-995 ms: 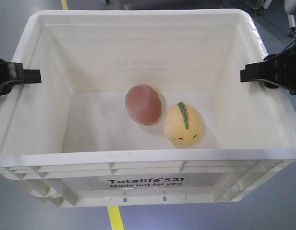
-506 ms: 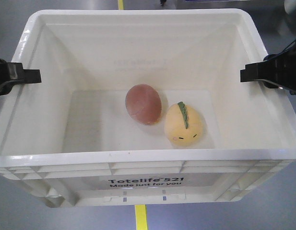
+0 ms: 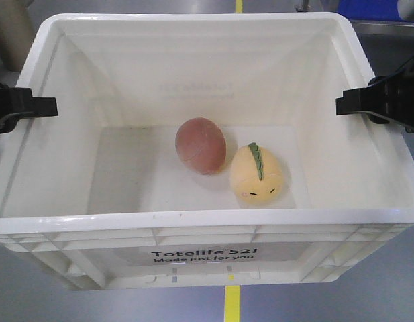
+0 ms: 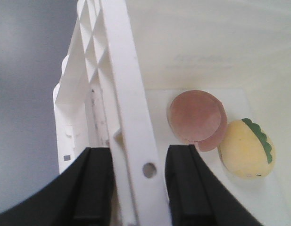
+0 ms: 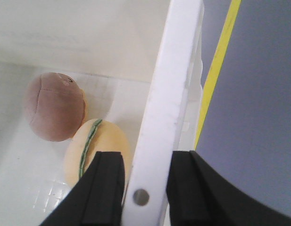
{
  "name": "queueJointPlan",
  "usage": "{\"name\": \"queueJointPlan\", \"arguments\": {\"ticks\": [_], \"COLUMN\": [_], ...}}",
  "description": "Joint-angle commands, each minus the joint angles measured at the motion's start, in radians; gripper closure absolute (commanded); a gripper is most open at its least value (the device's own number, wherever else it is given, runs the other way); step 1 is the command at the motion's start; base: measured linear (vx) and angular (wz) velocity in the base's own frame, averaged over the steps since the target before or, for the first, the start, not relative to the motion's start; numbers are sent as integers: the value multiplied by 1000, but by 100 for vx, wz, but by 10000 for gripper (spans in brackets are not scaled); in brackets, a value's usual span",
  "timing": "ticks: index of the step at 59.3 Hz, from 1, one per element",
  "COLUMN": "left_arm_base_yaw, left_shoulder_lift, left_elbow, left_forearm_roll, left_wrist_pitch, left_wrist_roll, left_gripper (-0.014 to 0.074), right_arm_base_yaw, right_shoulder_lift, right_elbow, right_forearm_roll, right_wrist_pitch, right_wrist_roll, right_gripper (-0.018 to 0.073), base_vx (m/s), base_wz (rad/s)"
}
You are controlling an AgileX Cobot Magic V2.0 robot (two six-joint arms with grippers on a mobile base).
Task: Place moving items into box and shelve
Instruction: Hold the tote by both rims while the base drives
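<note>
Here, the left end effector point(image 4: 136, 188) and right end effector point(image 5: 145, 188) pinch opposite rims of the large white rectangular plastic tote point(image 3: 193, 228). Inside it, a reddish-brown plush egg point(image 3: 200, 145) lies beside a yellow plush egg point(image 3: 257, 176).

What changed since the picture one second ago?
The yellow floor line shifted rightwards below the large white plastic box: the robot is apparently moving. The left tool and right tool stay clamped on its rims; the reddish-brown plush egg and yellow plush egg rest unchanged.
</note>
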State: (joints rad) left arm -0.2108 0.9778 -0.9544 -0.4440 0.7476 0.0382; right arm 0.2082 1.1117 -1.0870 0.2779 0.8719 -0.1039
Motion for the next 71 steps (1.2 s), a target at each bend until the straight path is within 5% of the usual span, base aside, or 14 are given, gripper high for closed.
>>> {"name": "queueJointPlan", "arguments": {"ticks": [1, 71], "left_arm_base_yaw": [-10, -10], "left_shoulder_lift": [-28, -28], "left_elbow": [-45, -45], "left_forearm_roll": [-82, -82], "left_wrist_pitch": [-123, -124], "left_wrist_roll": [8, 8], "left_gripper": [600, 600], "right_arm_base_yaw": [0, 0], "right_shoulder_lift": [-29, -29], "right_elbow": [-44, -44], "right_forearm_roll": [74, 74], "right_wrist_pitch": [-114, -115], "right_wrist_roll": [-16, -16], "right_gripper": [564, 564], "base_vx": [26, 34], "base_wz": [38, 9]}}
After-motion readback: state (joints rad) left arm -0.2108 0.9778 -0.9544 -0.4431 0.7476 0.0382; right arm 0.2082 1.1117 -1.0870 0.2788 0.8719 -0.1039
